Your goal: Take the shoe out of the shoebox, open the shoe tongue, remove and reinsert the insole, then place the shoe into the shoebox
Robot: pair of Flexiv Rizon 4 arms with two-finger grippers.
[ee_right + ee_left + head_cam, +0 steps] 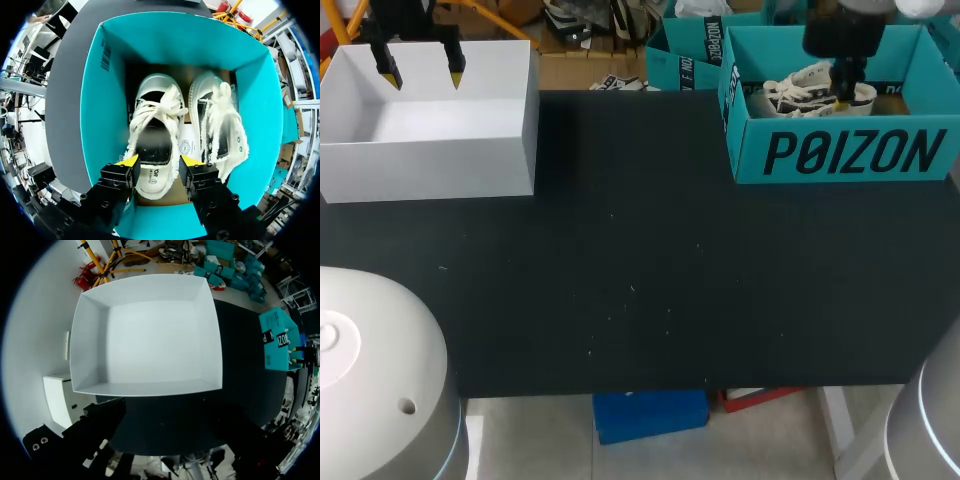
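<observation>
Two white canvas shoes lie side by side in the teal shoebox (840, 155) at the table's back right. In the right wrist view the shoebox (105, 125) holds one shoe (155, 125) with frayed laces and a second shoe (217, 130) beside it. My right gripper (159, 162) is down inside the box, its yellow tips part open on both sides of the first shoe's heel. From the head view the right gripper (840, 95) stands over the shoes (805, 85). My left gripper (420, 68) hangs open above the white box, holding nothing.
An open, empty white box (430, 150) stands at the back left; the left wrist view looks straight down into this white box (145, 340). A second teal box (685, 60) sits behind the table. Black table surface (640, 280) spreads across the middle and front.
</observation>
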